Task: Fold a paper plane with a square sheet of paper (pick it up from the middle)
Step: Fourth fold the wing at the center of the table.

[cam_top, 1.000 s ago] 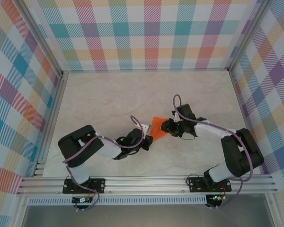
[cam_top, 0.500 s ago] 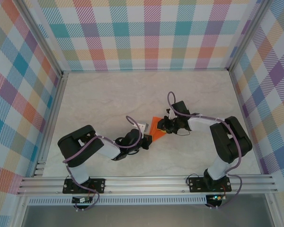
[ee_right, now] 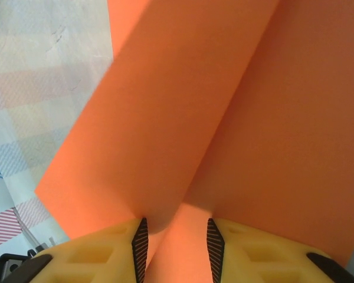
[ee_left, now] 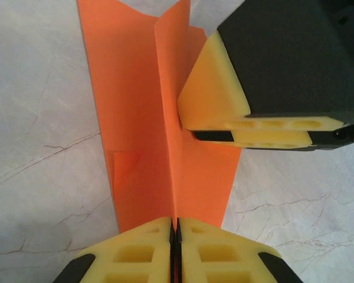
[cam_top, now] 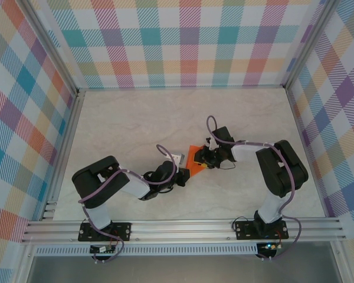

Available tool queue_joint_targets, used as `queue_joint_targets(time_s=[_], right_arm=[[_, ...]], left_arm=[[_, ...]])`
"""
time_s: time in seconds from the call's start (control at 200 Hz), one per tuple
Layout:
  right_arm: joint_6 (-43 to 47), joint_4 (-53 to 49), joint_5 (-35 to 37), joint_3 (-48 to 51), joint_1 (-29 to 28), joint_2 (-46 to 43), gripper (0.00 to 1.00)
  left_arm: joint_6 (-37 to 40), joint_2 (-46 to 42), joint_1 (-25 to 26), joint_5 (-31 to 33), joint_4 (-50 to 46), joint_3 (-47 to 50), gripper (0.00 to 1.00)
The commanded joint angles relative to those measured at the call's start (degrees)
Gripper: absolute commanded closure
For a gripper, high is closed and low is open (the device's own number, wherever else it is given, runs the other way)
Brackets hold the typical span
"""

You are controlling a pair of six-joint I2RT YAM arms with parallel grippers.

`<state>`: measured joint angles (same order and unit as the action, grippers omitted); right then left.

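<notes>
The orange sheet of paper [cam_top: 194,157] is folded into a plane shape with an upright centre ridge and two flat wings [ee_left: 135,118]. My left gripper [cam_top: 184,171] is at its near end, and its jaws [ee_left: 174,227] are shut on the ridge. My right gripper [cam_top: 204,159] reaches in from the right, and its yellow fingers [ee_left: 215,88] sit over the right wing next to the ridge. In the right wrist view the paper [ee_right: 224,88] runs between the right gripper's [ee_right: 176,242] jaws, which stand apart and are not pinching it.
The marble-patterned table [cam_top: 135,118] is boxed in by checkered walls [cam_top: 189,41] at the back and on both sides. An aluminium rail [cam_top: 183,227] runs along the near edge with both arm bases bolted on it.
The right arm's elbow has swung in towards the middle while its gripper stayed at the paper, edging slightly left. The left arm and the paper have kept their place.
</notes>
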<state>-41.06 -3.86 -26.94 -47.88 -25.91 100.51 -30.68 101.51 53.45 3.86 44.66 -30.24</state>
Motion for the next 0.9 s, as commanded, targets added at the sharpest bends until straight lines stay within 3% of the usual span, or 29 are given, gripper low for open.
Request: queue_joint_targets(time_s=[0.0, 0.255, 0.505, 0.805, 0.895], right_arm=[[1.07, -0.15, 0.56, -0.90, 0.16, 2.10, 0.63], [1.60, -4.30, 3.94, -1.83, 0.12, 3.79, 0.60], [1.23, -8.15, 7.68, -3.02, 0.08, 5.60, 0.59], [0.21, -14.50, 14.05, -4.86, -0.46, 6.73, 0.58], [-0.75, -16.02, 15.87, -5.27, -0.63, 6.65, 0.59]], left_arm=[[-0.46, -0.81, -0.72, -0.56, -2.13, -0.26, 0.85], [-1.51, -7.08, -2.10, -0.80, -8.24, -0.61, 0.69], [-5.10, -10.64, -3.32, -0.51, -13.70, -1.77, 0.61], [-11.00, -11.85, -5.92, -3.22, -18.14, -5.00, 0.57], [-11.28, -11.02, -6.19, -6.49, -17.01, -6.05, 0.62]])
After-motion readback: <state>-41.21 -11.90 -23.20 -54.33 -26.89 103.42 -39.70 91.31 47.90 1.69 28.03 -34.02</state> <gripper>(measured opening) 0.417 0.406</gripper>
